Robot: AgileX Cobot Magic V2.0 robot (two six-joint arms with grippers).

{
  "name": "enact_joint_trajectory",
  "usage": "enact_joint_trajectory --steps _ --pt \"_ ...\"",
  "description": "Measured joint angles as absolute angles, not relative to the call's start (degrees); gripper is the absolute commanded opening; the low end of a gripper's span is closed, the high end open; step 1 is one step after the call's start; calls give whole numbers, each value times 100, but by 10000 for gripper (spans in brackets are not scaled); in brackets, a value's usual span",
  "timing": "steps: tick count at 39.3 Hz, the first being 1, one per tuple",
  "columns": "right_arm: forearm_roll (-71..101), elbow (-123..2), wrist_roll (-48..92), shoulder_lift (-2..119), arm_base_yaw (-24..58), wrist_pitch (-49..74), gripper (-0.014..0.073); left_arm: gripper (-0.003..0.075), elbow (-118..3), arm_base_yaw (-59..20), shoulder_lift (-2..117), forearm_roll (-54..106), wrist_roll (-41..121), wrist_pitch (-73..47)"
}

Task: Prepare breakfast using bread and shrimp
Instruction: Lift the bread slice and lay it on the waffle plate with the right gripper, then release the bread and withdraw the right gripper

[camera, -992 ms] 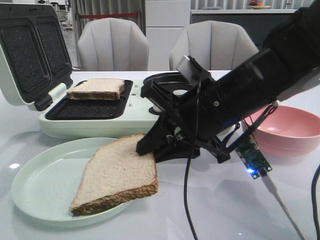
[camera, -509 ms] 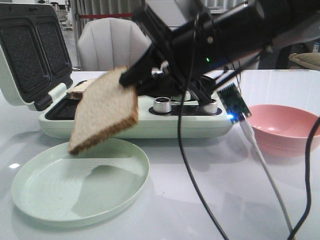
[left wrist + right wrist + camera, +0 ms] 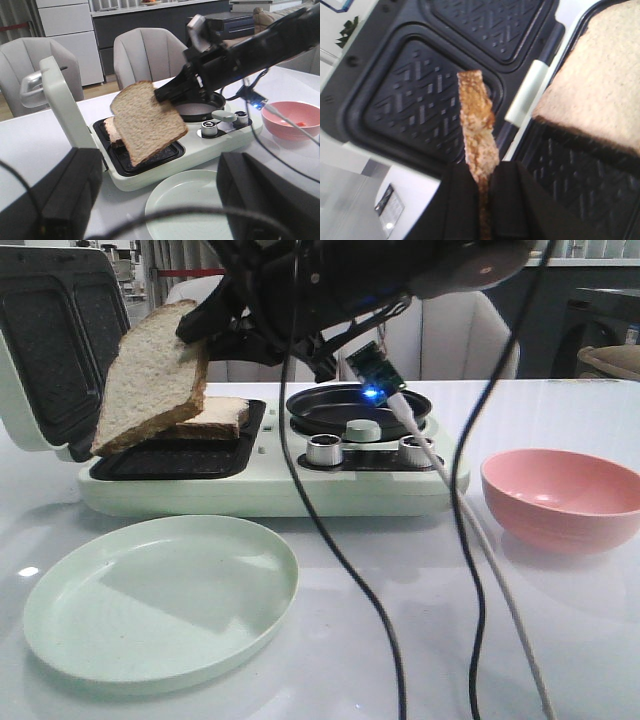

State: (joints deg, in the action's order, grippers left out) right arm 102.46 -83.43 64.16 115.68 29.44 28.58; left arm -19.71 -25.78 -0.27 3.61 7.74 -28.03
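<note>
My right gripper [image 3: 205,325] is shut on one edge of a bread slice [image 3: 150,375], which hangs tilted in the air over the left cooking plate of the open sandwich maker [image 3: 270,490]. In the right wrist view the slice [image 3: 479,130] stands edge-on between the fingers. A second bread slice [image 3: 218,417] lies flat on that plate, just behind the held one. My left gripper [image 3: 165,200] is open and holds nothing, back above the green plate [image 3: 185,200]. A small orange-red piece [image 3: 301,123] lies in the pink bowl [image 3: 565,495]; I cannot tell whether it is shrimp.
The sandwich maker's lid [image 3: 50,340] stands open at the left. A round black pan [image 3: 350,400] and two knobs [image 3: 325,448] sit on its right half. The green plate [image 3: 160,600] lies in front. Black cables [image 3: 300,500] hang across the front view.
My right gripper lifted the bread slice off the green plate and carried it up and to the left, over the sandwich maker. The plate now has nothing on it.
</note>
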Motion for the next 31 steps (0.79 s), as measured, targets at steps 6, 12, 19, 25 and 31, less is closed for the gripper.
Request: enact_joint_trajectory --steps 6,12,19,25,31 --pt "10280 -8700 6416 12067 2949 2611 214 533 -1971 -2578 -27 361 774 -2803" --pt "10288 -8767 6416 12296 2949 2332 470 533 -1971 -2578 -27 361 774 -2803" --pt "9722 -8780 6416 12272 2949 2087 594 532 -1971 -2578 -27 361 774 -2803" --pt "9041 -8780 6416 12016 2949 1794 593 533 -1971 -2578 -27 361 774 -2803" --pt "8279 -8780 6217 11551 2949 1802 593 532 -1971 -2578 -27 361 774 -2803"
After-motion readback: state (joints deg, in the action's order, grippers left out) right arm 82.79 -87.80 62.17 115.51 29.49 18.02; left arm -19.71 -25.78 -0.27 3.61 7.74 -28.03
